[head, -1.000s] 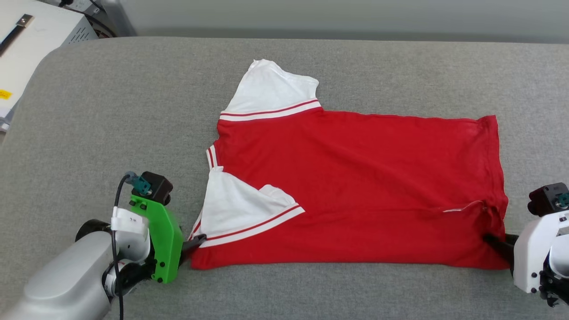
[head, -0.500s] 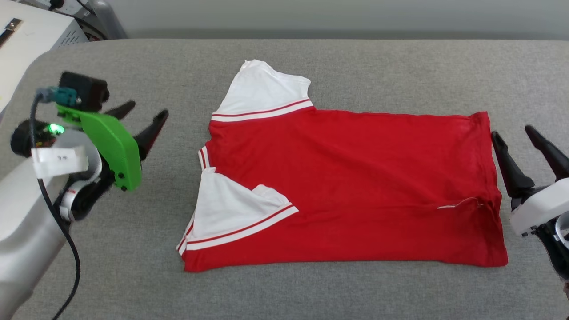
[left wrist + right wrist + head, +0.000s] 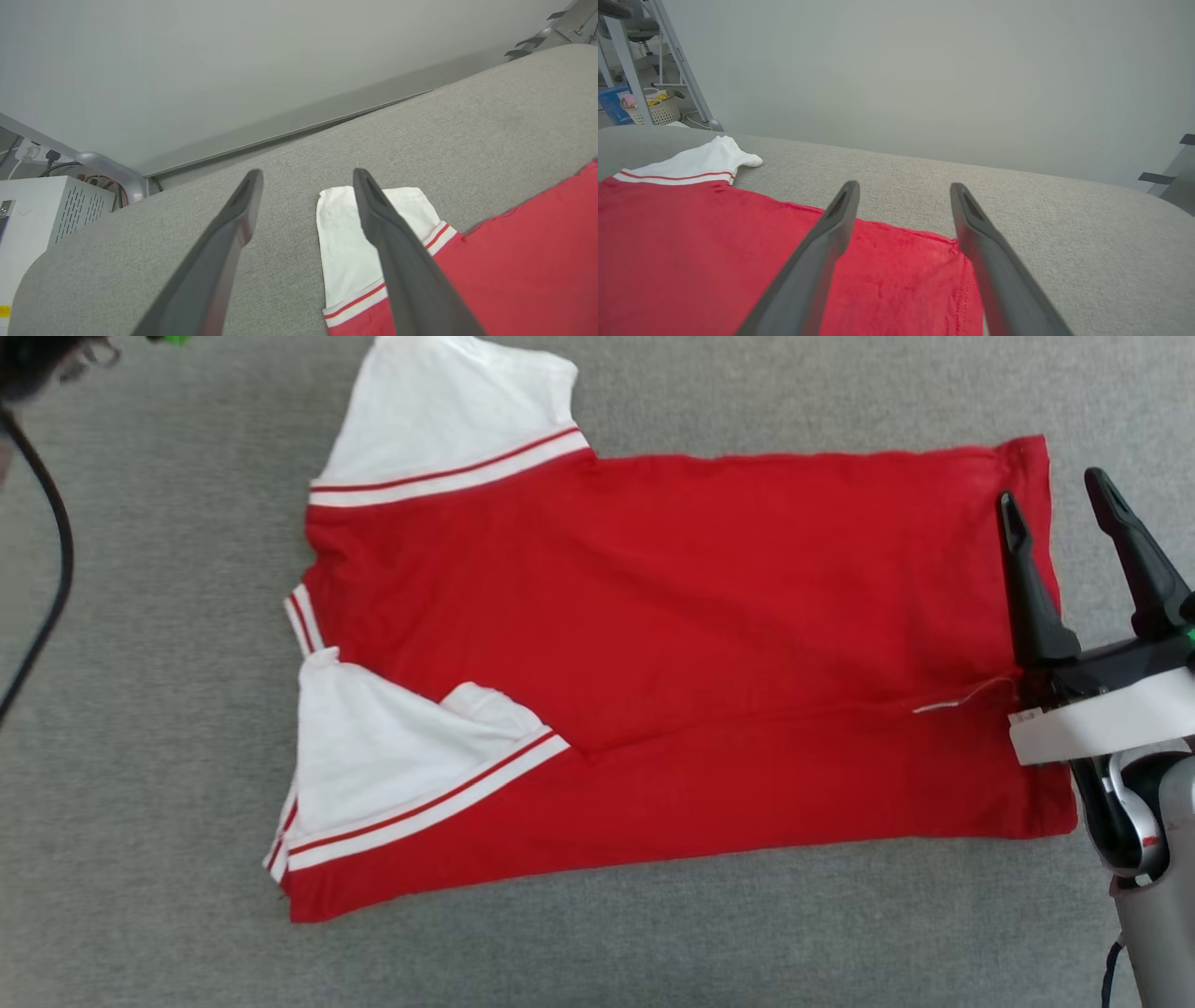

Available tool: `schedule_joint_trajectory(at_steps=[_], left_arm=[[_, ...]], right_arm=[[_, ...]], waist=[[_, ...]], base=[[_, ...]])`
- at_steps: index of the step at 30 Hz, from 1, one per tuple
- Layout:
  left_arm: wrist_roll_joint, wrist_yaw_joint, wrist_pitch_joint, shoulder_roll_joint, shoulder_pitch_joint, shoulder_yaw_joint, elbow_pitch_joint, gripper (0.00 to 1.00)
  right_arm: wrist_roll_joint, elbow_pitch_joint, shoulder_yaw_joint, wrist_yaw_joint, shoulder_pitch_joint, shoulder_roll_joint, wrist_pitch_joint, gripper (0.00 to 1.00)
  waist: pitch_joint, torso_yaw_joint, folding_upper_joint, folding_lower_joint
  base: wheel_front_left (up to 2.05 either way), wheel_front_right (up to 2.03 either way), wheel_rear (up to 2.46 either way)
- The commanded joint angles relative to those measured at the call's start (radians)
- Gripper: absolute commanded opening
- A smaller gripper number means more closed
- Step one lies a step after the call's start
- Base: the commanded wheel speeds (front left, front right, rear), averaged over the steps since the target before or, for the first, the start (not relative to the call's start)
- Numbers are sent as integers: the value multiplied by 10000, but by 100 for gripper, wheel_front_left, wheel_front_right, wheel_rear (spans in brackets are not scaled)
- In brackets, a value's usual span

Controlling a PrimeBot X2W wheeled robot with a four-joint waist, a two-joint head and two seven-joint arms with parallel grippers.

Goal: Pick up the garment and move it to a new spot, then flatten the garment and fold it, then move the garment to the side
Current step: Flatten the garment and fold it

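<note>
The garment (image 3: pixel 728 644), red with white sleeves and red-white trim, lies flat on the grey padded table (image 3: pixel 140 728), folded lengthwise with its collar end to the left. One white sleeve (image 3: pixel 401 756) is folded onto the near half, and the other sleeve (image 3: pixel 448 420) sticks out at the far side. My right gripper (image 3: pixel 1055 499) is open over the hem end, nothing between its fingers (image 3: pixel 817 261). In the left wrist view my left gripper (image 3: pixel 306 175) is open above the table, beside the far sleeve (image 3: pixel 345 242).
A black cable (image 3: pixel 47 551) of my left arm hangs at the head view's top left. A white vented box (image 3: pixel 46 210) stands past the table's left end. A metal frame (image 3: pixel 668 51) and a basket (image 3: pixel 649 109) stand on the floor beyond.
Both grippers let go of the garment's near corners, opened and rose. The left one went far left, the right one to the hem's far part. The head camera moved closer.
</note>
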Motion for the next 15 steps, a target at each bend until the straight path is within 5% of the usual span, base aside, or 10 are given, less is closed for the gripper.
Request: schedule_joint_trajectory(at_steps=[1,8,15], left_arm=[[-161,-73,417,-88,-362,-61,151,100],[-314,-195,2594,-136,-1373,-645,806,100],[-44,-230,3254,-324,-1450,-1225,1665,100]], right_arm=[[-50,-98,64,-9,-211,41,-54,100],[-191,-281,275,-9,-496,65,-84,100],[-268,-341,335,-9,-552,94,-85,100]], waist=[[999,-728,0,-1],[1639,-1178,0,-1],[2003,-1269,0,-1]], base=[[0,0,0],[0,0,0],[0,0,0]])
